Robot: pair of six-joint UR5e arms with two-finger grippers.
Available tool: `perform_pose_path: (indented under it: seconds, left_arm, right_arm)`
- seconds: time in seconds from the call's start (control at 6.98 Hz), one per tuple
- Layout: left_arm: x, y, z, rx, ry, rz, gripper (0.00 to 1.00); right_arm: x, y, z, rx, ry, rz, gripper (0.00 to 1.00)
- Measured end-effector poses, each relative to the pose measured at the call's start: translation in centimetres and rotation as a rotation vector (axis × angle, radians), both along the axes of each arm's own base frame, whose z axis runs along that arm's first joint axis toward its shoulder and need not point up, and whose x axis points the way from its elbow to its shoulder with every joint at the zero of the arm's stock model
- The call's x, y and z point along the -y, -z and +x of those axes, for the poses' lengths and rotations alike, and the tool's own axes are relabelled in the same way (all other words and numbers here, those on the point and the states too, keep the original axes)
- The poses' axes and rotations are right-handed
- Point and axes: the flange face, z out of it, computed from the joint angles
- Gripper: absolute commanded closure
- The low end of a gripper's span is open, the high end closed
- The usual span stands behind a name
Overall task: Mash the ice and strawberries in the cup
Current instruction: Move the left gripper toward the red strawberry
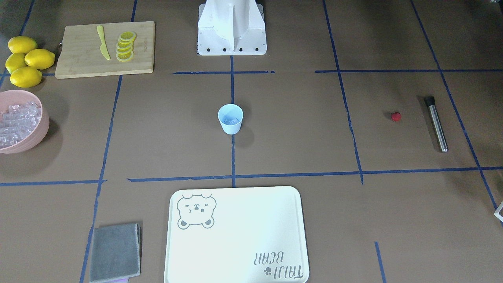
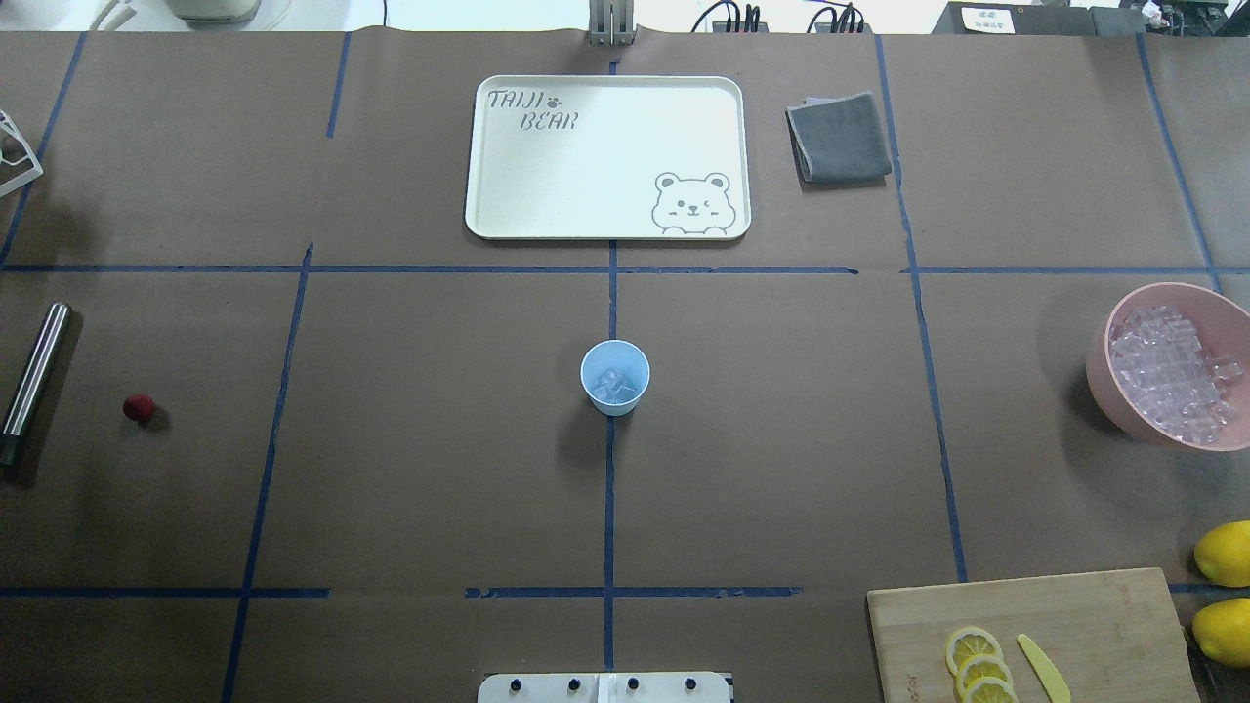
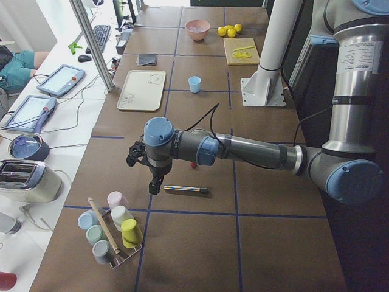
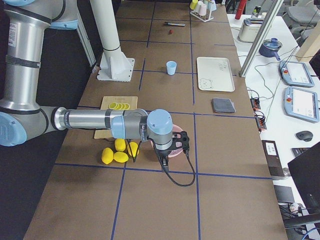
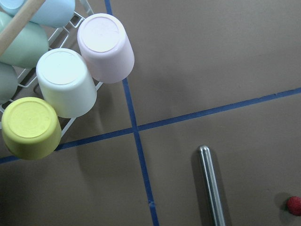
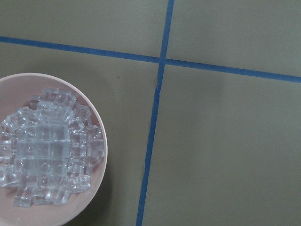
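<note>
Blue cup (image 1: 231, 127) holding ice (image 2: 613, 386) stands mid-table, strawberry (image 2: 139, 407) far left; left gripper (image 3: 153, 188) and right gripper (image 4: 163, 162) are wide open.

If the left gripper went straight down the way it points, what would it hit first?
The left gripper would likely meet bare table beside the metal rod's end; depth is unclear, so it might clip the rod.

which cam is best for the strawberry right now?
Overhead exterior: the strawberry lies whole and unobstructed, apart from the metal rod. Front-facing shows it similarly whole. Left wrist cuts it at the frame edge; exterior right shows a tiny dot; exterior left has the left arm mostly hiding it; right wrist misses it.
</note>
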Motion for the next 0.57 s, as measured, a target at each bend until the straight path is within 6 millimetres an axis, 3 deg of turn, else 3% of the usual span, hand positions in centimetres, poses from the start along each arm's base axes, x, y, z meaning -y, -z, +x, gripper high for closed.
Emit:
perform_pose_path:
  seconds: [0.14, 0.29, 0.57]
  left_arm:
    - [-0.1, 1.2, 1.2, -0.010, -0.011, 0.012, 0.00]
    - [-0.3, 2.4, 4.0, -0.023, -0.016, -0.019, 0.00]
    - [-2.9, 4.7, 11.2, -0.047, 0.037, -0.146, 0.00]
  right_arm:
    - [0.0, 0.0, 0.0, 0.001, -0.005, -0.007, 0.01]
    - [0.0, 0.0, 0.0, 0.004, -0.011, -0.011, 0.01]
    - [0.1, 0.1, 0.0, 0.009, -0.015, -0.012, 0.01]
